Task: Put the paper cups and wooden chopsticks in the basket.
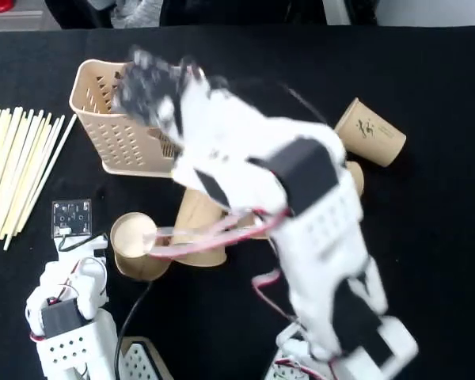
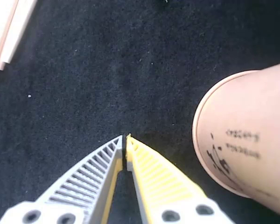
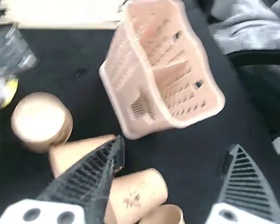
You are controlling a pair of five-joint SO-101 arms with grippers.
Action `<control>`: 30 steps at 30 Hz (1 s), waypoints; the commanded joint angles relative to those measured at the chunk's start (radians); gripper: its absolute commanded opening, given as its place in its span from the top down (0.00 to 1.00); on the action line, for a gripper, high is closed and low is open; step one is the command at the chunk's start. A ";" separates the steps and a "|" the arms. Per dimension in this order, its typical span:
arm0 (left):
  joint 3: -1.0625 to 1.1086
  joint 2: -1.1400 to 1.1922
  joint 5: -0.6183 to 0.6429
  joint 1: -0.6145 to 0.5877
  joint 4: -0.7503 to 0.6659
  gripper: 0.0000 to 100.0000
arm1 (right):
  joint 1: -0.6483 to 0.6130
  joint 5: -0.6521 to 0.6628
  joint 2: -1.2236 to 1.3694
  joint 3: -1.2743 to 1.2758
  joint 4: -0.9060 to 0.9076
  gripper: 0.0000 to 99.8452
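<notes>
1. Right gripper (image 3: 175, 147): spread wide, empty, above cups (image 3: 135, 196) beside the basket (image 3: 163, 70).
2. Left gripper (image 2: 126, 138): pressed together, empty, just beside a cup (image 2: 242, 140).
3. Chopsticks (image 1: 20, 170) lie at the table's (image 1: 443, 237) left edge; seemingly nothing basketed yet.

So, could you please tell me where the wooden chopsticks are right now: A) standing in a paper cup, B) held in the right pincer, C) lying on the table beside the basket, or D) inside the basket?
C: in the high view the wooden chopsticks lie in a loose bundle on the black table, apart from the basket.
</notes>
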 commanded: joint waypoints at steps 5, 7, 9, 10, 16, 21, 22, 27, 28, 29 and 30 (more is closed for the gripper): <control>0.018 -0.005 -0.005 0.005 0.005 0.97 | -0.041 0.160 -0.331 0.522 0.018 0.66; 0.018 -0.005 -0.005 0.005 0.005 0.97 | -0.071 0.181 -0.404 0.674 -0.003 0.66; 0.018 -0.005 -0.005 0.005 0.005 0.97 | -0.115 0.187 -0.476 0.840 -0.052 0.66; 0.018 -0.005 -0.005 0.005 0.005 0.97 | -0.133 0.198 -0.510 0.923 -0.083 0.66; 0.018 -0.005 -0.005 0.005 0.005 0.97 | -0.215 0.224 -0.625 1.348 -0.334 0.66; 0.018 -0.005 -0.005 0.005 0.005 0.97 | -0.212 0.218 -0.628 1.489 -0.494 0.66; 0.018 -0.005 -0.005 0.005 0.005 0.97 | -0.213 0.213 -0.628 1.511 -0.528 0.66; 0.018 -0.005 -0.005 0.005 0.005 0.97 | -0.210 0.143 -0.628 1.590 -0.721 0.66; 0.018 -0.005 -0.005 0.005 0.005 0.97 | -0.210 0.130 -0.628 1.603 -0.756 0.66; 0.018 -0.005 -0.005 0.005 0.005 0.97 | -0.210 0.118 -0.628 1.613 -0.789 0.66; 0.018 -0.005 -0.005 0.005 0.005 0.97 | -0.210 0.104 -0.628 1.624 -0.816 0.66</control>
